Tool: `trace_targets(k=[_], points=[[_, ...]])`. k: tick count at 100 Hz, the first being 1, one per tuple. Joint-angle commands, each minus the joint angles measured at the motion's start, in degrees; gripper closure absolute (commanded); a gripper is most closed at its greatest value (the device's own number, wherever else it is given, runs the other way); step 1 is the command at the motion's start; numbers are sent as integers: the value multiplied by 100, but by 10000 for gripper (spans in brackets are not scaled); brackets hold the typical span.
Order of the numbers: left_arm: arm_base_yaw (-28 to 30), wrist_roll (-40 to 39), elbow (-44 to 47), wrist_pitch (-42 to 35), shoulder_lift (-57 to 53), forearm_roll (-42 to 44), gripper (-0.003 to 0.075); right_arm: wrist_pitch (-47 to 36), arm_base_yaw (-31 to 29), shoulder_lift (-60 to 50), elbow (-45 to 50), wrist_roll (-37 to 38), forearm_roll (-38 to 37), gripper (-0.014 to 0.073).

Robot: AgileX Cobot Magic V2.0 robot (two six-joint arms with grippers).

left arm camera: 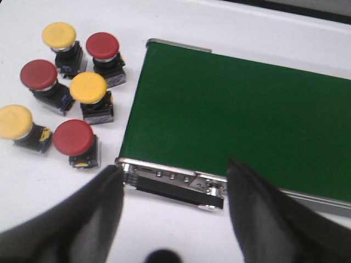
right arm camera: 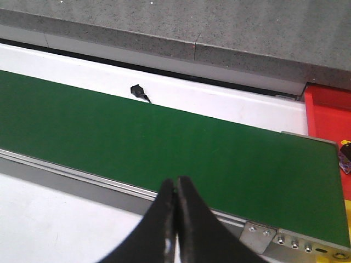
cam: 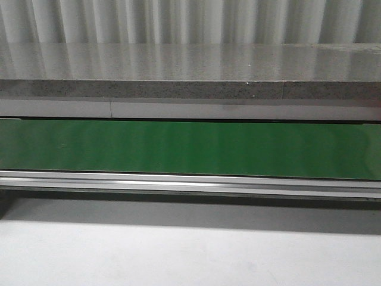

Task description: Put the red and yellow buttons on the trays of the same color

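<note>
Several push buttons with black bases stand in a cluster on the white table beside the belt's end in the left wrist view: red buttons [left arm camera: 73,137] [left arm camera: 38,74] [left arm camera: 102,45] and yellow buttons [left arm camera: 88,87] [left arm camera: 59,35] [left arm camera: 15,121]. My left gripper [left arm camera: 174,170] is open, hanging over the belt's end frame, nothing between its fingers. My right gripper [right arm camera: 175,182] is shut and empty above the belt's near rail. A red tray [right arm camera: 329,112] shows at the belt's other end, with something small lying in it [right arm camera: 345,154]. Part of a yellow tray is in view.
A green conveyor belt [cam: 190,149] with aluminium rails crosses the table. Behind it runs a grey speckled stone ledge [cam: 190,71]. A small black item [right arm camera: 139,91] lies on the white strip behind the belt.
</note>
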Motion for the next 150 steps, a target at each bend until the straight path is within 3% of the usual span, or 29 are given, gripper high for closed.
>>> trace_targets(k=[1, 27, 41, 113, 150], points=[[235, -78, -400, 86, 293, -7, 195, -378, 0, 46, -140, -57, 3, 659], [1113, -78, -1143, 1321, 1481, -7, 215, -378, 0, 46, -140, -57, 3, 659], [1429, -78, -1364, 1538, 2028, -41, 228, -378, 0, 46, -140, -57, 3, 659], [1608, -506, -2111, 1124, 4020, -385, 228, -378, 0, 46, -140, -57, 3, 659], [1608, -506, -2224, 768, 4480, -385, 230, -378, 0, 46, -140, -57, 3, 659]])
